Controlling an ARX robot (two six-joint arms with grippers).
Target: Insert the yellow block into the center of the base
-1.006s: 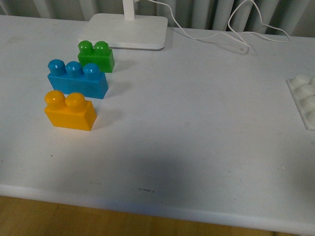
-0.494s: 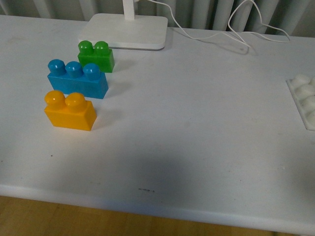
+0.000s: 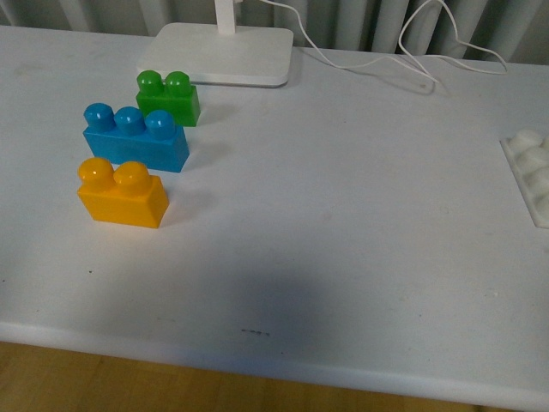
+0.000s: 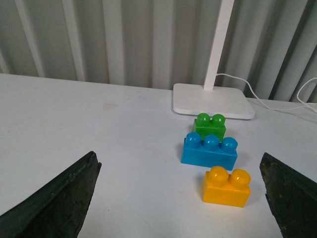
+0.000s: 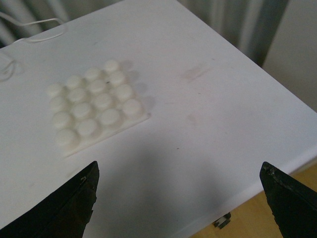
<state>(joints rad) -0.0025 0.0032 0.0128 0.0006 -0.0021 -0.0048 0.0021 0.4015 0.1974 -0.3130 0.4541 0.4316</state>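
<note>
Holding our left gripper [image 4: 178, 157] wide open and empty, we see the yellow-orange two-stud plastic brick [image 4: 226, 187] ahead of it, untouched. Our right gripper [image 5: 178, 166], equally spread and empty, faces the flat white studded plate [image 5: 96, 104].

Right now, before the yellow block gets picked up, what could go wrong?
1. The blue brick sits close behind the yellow block, so the open left gripper could bump it while closing.
2. The base lies far off to the right and is cut off in the front view. The carry is long, and hitting its center may be hard to judge.
</note>
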